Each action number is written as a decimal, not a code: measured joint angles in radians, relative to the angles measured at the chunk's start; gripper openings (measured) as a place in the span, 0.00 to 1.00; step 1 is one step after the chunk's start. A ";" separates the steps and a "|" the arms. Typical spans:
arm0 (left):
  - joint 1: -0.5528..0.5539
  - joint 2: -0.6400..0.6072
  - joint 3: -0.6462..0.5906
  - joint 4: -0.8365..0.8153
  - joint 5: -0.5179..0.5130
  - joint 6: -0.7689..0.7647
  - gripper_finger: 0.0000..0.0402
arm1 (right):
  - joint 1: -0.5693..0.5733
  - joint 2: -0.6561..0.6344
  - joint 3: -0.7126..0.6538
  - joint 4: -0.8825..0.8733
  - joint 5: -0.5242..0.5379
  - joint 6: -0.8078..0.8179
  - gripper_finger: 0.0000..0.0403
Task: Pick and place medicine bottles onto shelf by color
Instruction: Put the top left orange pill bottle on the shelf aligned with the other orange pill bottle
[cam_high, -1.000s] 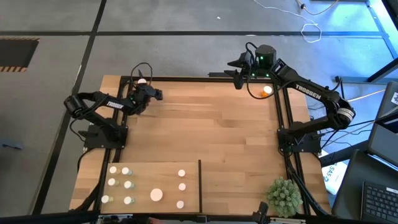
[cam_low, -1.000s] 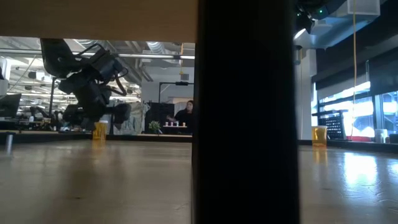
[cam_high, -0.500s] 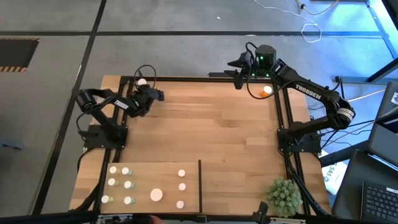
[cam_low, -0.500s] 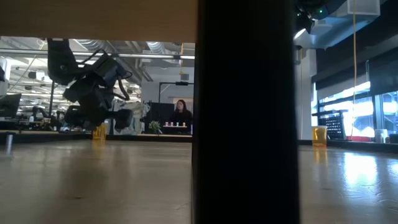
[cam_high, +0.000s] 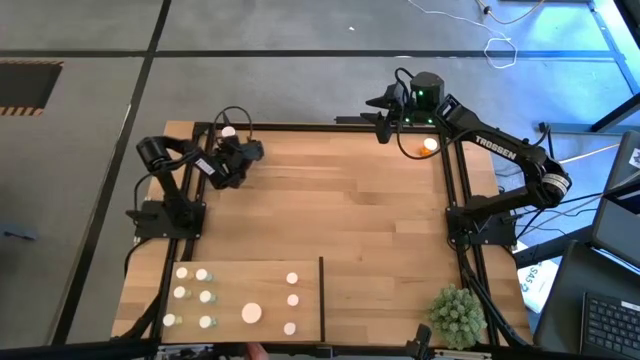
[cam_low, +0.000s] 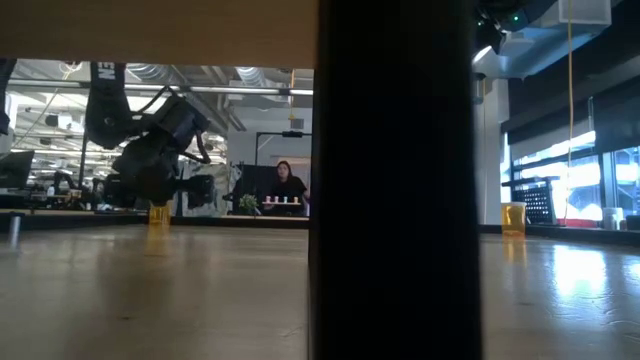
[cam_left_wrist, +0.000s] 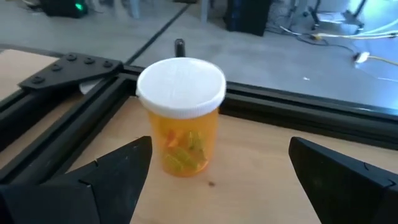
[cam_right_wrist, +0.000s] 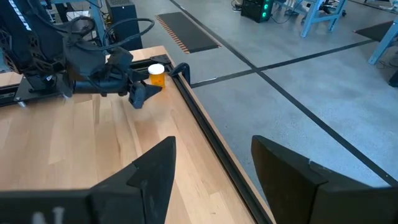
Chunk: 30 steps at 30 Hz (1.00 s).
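Observation:
An orange medicine bottle (cam_left_wrist: 181, 118) with a white cap stands upright on its base at the table's far left corner (cam_high: 228, 131), beside the black frame rail. My left gripper (cam_left_wrist: 217, 180) is open, low over the table just short of the bottle, one finger off to each side and touching nothing. A second orange bottle (cam_high: 430, 145) stands at the far right. The shelf (cam_high: 250, 272), a pale board at the near left with a dark upright divider (cam_high: 321, 295), carries several white-capped bottles (cam_high: 205, 297). My right gripper (cam_right_wrist: 214, 174) hangs open and high over the far right edge (cam_high: 383, 105).
A spiky green plant ball (cam_high: 457, 312) sits at the near right corner. Black frame rails (cam_high: 455, 200) run along the table's edges. The divider (cam_low: 395, 180) blocks the middle of the low view. A person stands in the room far behind the table.
My left gripper has shifted a little over the table by the orange bottle at the far left corner and has tipped and turned at the wrist, while the arm's elbow has swung toward the table. It has stayed open.

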 joint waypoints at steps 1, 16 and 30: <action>-0.003 0.013 0.007 -0.002 -0.016 -0.001 0.93 | 0.000 0.000 0.000 0.000 0.000 0.000 0.53; -0.025 0.089 0.070 -0.005 -0.155 0.000 0.93 | 0.000 0.000 0.000 0.000 0.000 0.000 0.53; -0.022 0.089 0.069 -0.022 -0.193 0.003 0.75 | 0.000 0.000 0.000 0.000 0.000 0.000 0.53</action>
